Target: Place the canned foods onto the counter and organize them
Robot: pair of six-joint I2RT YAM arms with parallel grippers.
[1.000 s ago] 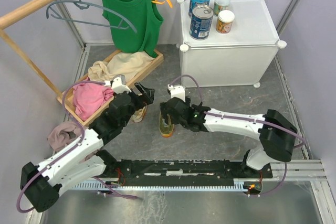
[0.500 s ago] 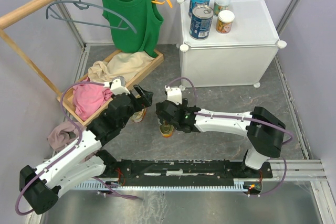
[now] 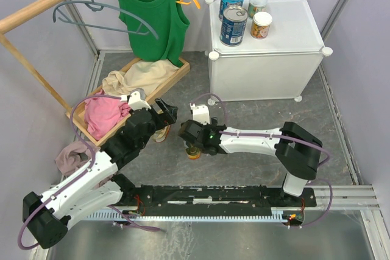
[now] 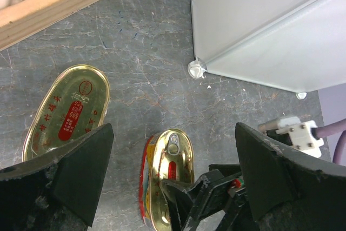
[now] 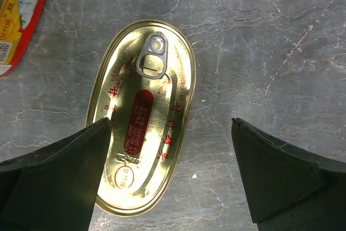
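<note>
**Wide claw poised over oval tin**

Your right claw [image 5: 170,123], jaws spread wide, hangs astride an oval tin [image 5: 141,117] lying flat on the grey worktop [image 5: 270,52], seemingly to pinch its narrow sides. Your left claw [image 4: 174,131], equally wide, holds nothing. Four cans [image 3: 233,25] stand on the white cube worktop [image 3: 292,22].

oval tin [image 3: 194,152] mostly visible, 2nd tin [image 5: 16,20] cropped

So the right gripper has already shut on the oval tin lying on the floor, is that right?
Not quite. The right gripper is open, its jaws wide apart above the oval tin, not shut on it; the right wrist view shows this. The tin does lie on the floor.
</note>
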